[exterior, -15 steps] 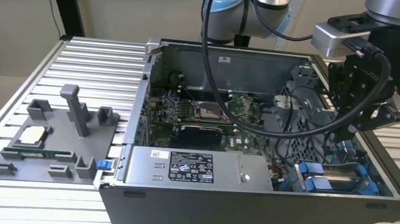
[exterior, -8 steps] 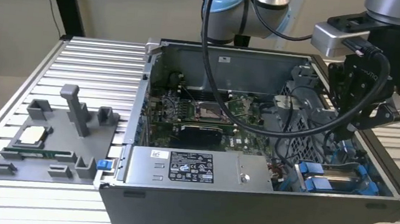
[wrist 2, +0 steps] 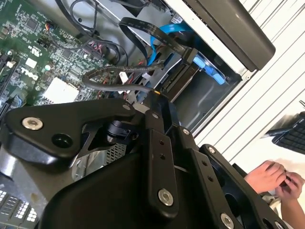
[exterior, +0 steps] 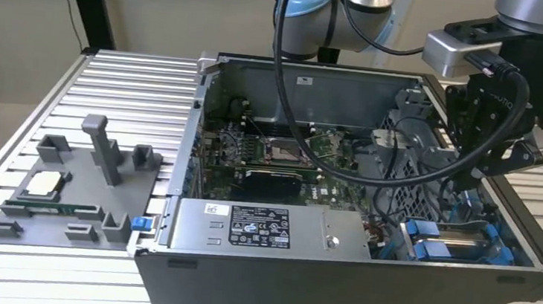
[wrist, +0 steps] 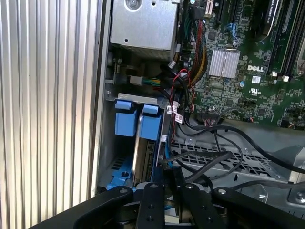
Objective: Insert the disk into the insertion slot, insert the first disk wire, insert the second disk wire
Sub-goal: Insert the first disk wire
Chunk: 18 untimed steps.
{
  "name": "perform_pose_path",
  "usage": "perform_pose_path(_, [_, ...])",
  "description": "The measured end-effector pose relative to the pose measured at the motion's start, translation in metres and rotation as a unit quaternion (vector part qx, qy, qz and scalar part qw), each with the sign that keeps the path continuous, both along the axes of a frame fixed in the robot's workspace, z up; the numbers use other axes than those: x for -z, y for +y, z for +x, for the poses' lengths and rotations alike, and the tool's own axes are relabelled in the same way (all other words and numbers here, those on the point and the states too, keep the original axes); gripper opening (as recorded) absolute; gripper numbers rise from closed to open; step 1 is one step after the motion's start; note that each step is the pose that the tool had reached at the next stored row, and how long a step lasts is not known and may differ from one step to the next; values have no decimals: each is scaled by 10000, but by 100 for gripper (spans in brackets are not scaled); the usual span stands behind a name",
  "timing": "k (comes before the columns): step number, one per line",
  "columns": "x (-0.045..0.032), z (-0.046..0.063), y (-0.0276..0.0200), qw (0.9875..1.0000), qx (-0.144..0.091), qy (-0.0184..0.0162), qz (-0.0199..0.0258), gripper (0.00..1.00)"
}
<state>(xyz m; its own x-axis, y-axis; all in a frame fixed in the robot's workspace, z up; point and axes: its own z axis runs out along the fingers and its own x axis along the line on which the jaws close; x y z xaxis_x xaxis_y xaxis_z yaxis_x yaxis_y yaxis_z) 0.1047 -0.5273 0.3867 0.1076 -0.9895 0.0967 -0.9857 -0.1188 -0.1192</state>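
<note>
Fingers (wrist 2: 155, 139) closed, apparently pinching a black wire (wrist: 205, 156) beside the disk (wrist: 143, 149) seated in its slot (wrist: 114, 152); likely first-wire step, needing careful plug alignment.

Black hand (wrist 2: 151, 102) above tangled black cables (wrist 2: 119, 74), a blue cable (wrist 2: 164, 33) and green motherboard (wrist 2: 33, 43).

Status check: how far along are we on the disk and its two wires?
Done: the disk sits in the slot. In hand: the claw is low over that bay, beside loose black cables. Left: I can't tell if any is plugged in, so count both wire steps.
</note>
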Motion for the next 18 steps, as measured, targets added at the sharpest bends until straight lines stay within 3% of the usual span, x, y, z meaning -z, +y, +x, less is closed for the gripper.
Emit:
perform_pose_path(4, [0,4,-4,10000,0,0,4,0])
perform_pose_path(9, [0,62,-56,10000,0,19,28,0])
perform_pose_path(14, [3,95,-134,10000,0,24,67,0])
perform_pose_path(18, [15,107,-225,10000,1,24,86,0])
